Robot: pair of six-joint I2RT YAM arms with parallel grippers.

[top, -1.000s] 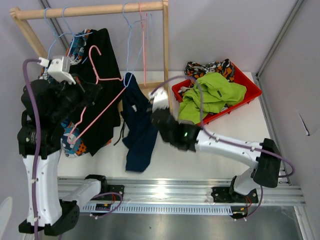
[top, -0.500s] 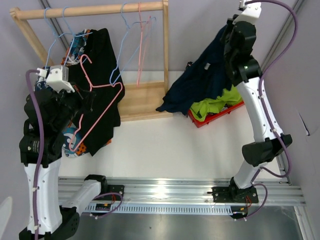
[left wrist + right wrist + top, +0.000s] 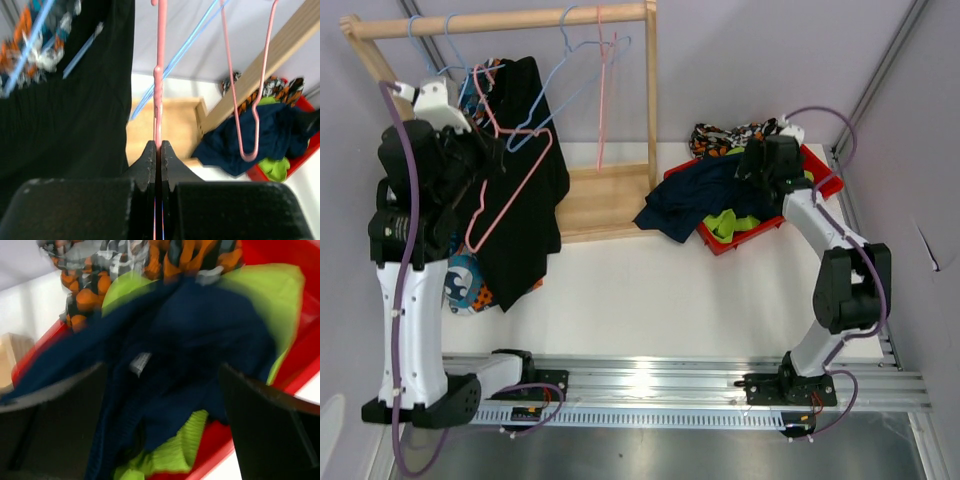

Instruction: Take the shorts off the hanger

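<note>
Right hand [image 3: 161,369] gapes — navy shorts [image 3: 200,330] just beneath; left hand [image 3: 157,146] clamps pink hanger [image 3: 159,85].

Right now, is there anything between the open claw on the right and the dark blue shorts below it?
Nothing visible. The right gripper hangs with its jaws open directly over the navy shorts, which lie topmost, draped over the rim of the red bin and on the lime green shorts.

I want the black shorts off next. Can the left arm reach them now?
Probably not yet: the black shorts hang beside it, but the left fingers are shut on the pink hanger.
</note>
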